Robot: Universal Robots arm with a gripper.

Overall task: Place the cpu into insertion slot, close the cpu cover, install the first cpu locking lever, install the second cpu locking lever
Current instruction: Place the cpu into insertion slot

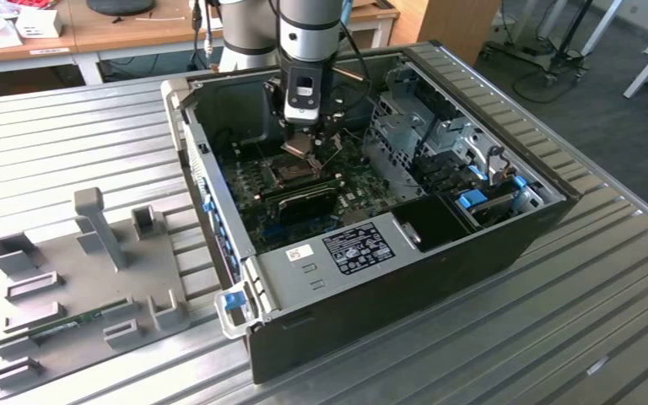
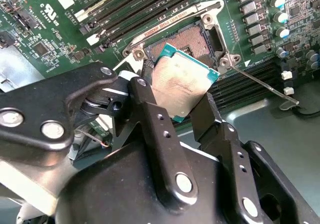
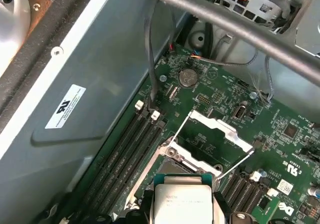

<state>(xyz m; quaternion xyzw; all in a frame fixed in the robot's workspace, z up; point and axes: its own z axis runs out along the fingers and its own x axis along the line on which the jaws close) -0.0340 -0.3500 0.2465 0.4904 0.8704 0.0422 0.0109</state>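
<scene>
Exterior view high; both wrist views close over insertion slot (image 2: 192, 39)

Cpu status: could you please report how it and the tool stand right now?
Arm's tool shut on cpu. Chip tilted over insertion slot, not seated. Hinged cpu cover open, slot bare.

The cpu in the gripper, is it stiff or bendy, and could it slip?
The cpu looks like a rigid flat plate, so it probably won't flex. Its smooth metal top and thin edges, pinched by the gripper, could let it slip or twist. It seems light, yet likely fragile if dropped onto the insertion slot.
</scene>
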